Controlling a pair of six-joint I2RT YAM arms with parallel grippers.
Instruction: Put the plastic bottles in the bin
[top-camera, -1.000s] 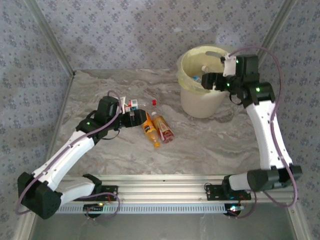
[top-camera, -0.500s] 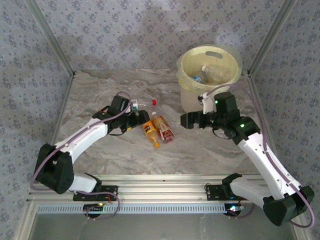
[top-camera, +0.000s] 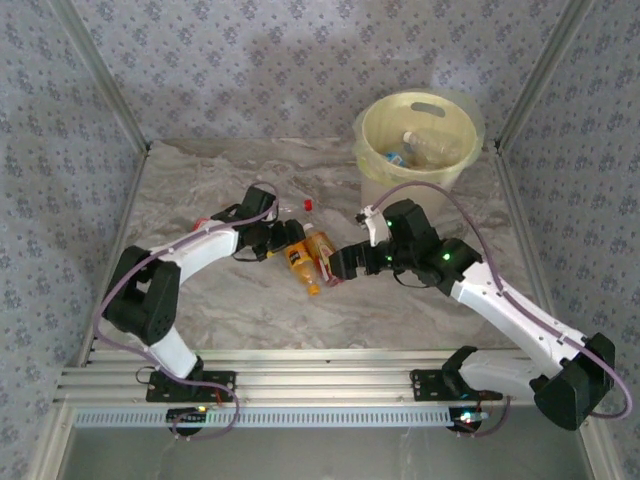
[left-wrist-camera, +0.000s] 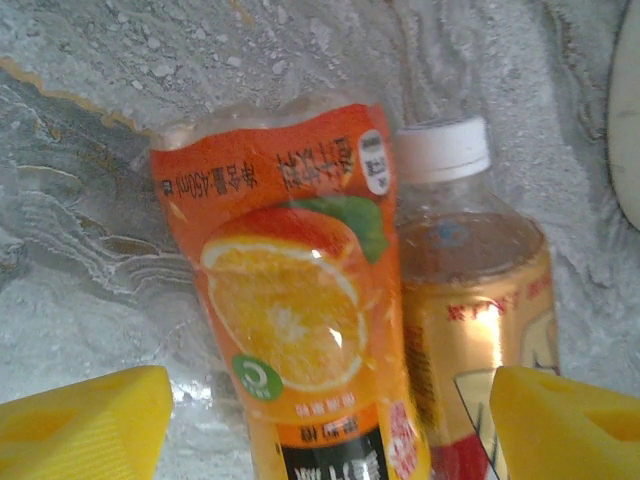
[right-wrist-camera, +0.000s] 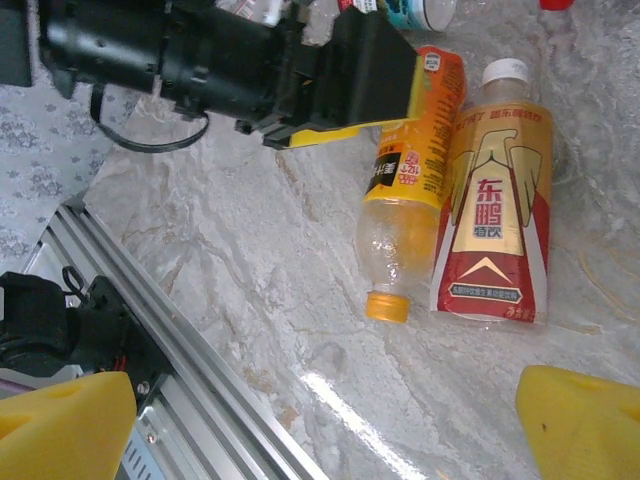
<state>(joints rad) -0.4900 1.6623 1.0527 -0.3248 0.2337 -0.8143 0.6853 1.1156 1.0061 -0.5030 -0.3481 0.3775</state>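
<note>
White-shelled arms with black joints, looping mauve cables, small green lights; black left gripper with yellow wedge-shaped pads.

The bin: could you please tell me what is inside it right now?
Inside the bin lie a clear bottle and a blue-labelled bottle; the near wall hides anything lower down.

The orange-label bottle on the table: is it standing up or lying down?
Lying down. The orange-label bottle rests lengthwise on the table, its orange cap pointing sideways, beside a red-and-gold bottle also on its side.
</note>
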